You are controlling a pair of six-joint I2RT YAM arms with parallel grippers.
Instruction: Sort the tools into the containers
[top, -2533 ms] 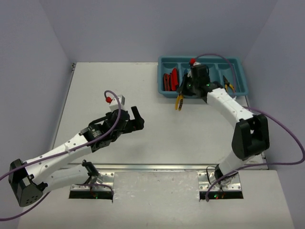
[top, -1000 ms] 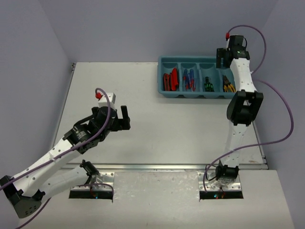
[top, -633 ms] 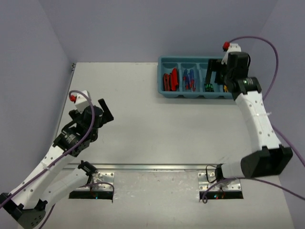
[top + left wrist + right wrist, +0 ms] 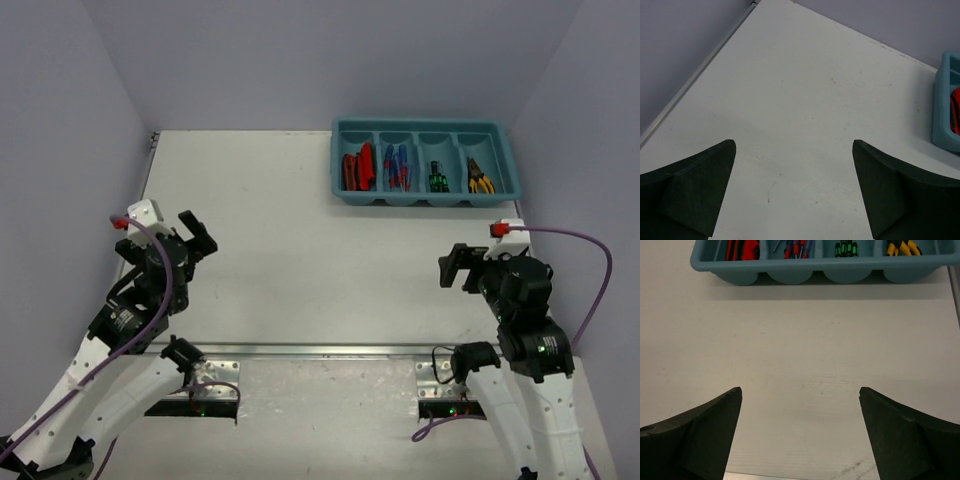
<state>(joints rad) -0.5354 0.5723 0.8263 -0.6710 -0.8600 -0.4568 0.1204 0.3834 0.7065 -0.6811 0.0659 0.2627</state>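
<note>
Teal plastic four-compartment tray (image 4: 425, 201) holds all small hand tools (image 4: 397, 167), one kind per slot. Left gripper (image 4: 199, 232), right gripper (image 4: 457, 268) wide, empty, near bases. Risk: a stray reach snags tray rim, spills tools.

White table (image 4: 300, 250), teal tray (image 4: 425, 199) at far-right corner

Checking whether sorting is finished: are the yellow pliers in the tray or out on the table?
In. The pliers lie inside the rightmost compartment of the tray, in both top and right wrist views.

Even, soft light; sharp views
</note>
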